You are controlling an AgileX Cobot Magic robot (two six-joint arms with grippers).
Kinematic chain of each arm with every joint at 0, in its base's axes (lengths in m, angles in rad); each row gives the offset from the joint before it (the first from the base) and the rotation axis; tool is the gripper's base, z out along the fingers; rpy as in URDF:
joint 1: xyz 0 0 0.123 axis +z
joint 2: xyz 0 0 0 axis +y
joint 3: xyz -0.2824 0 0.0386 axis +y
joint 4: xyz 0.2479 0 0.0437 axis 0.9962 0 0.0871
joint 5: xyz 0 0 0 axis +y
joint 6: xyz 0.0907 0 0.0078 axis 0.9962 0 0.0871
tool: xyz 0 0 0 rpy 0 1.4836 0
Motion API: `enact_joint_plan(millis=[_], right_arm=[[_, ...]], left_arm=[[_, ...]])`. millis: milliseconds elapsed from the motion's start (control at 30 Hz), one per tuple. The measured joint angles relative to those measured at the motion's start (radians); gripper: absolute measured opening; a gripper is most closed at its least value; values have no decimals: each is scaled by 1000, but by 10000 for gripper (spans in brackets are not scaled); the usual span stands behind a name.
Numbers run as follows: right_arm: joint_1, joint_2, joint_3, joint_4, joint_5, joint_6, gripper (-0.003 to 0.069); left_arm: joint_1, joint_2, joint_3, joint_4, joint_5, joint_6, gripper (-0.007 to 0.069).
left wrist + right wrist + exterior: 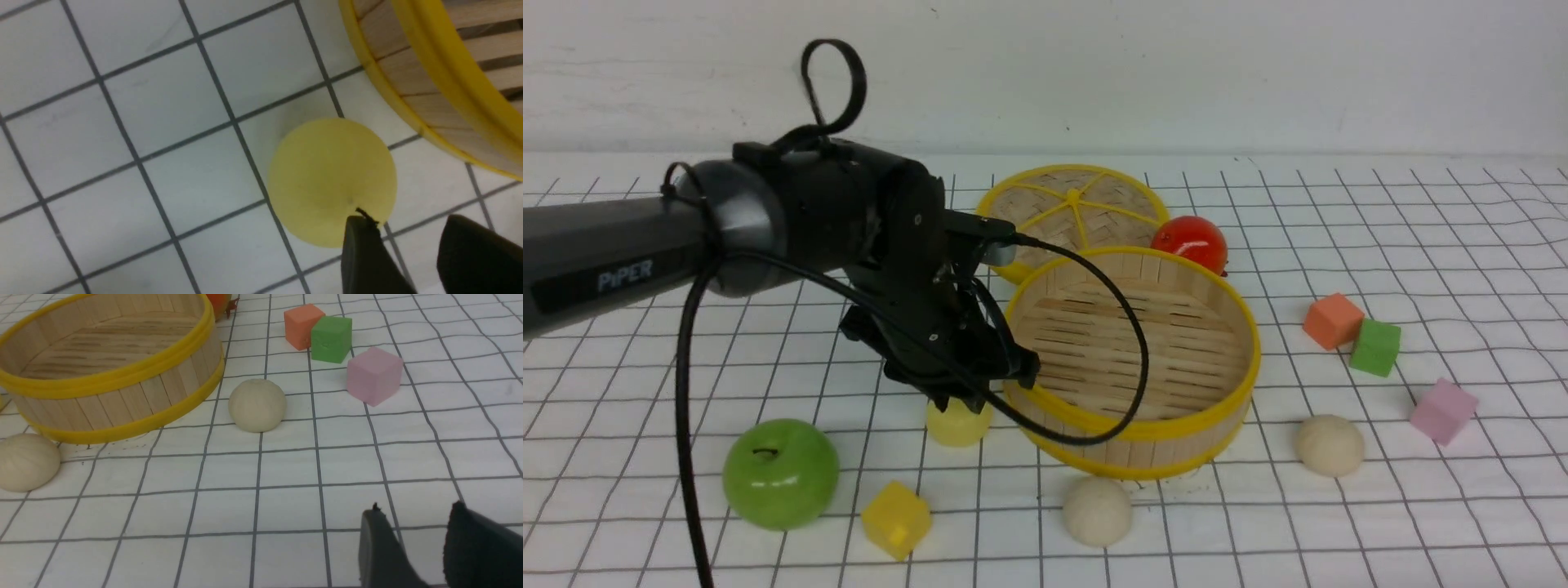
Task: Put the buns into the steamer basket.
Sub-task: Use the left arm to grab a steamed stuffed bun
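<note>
The steamer basket (1143,449) stands mid-table with nothing on its slatted floor. A pale yellow bun (960,423) lies on the cloth just left of it, and my left gripper (956,398) hovers right above that bun. In the left wrist view the gripper (408,218) is open: one fingertip overlaps the edge of the yellow bun (331,179), and only cloth shows between the fingers. Two cream buns (1097,510) (1330,445) lie in front of and to the right of the basket. My right gripper (416,506) is open over bare cloth, short of the nearer cream bun (256,405).
A green apple (780,474) and a yellow cube (896,518) sit at the front left. The woven lid (1074,212) and a red tomato (1190,242) are behind the basket. Orange (1332,320), green (1375,347) and pink (1443,411) cubes lie to the right.
</note>
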Motion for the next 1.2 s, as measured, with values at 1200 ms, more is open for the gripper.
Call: enact_joint_plan(millis=[1200], right_arm=[[0, 0, 0, 0, 0, 0, 239]], left_arm=[[-1, 42, -61, 53, -1, 0, 238]])
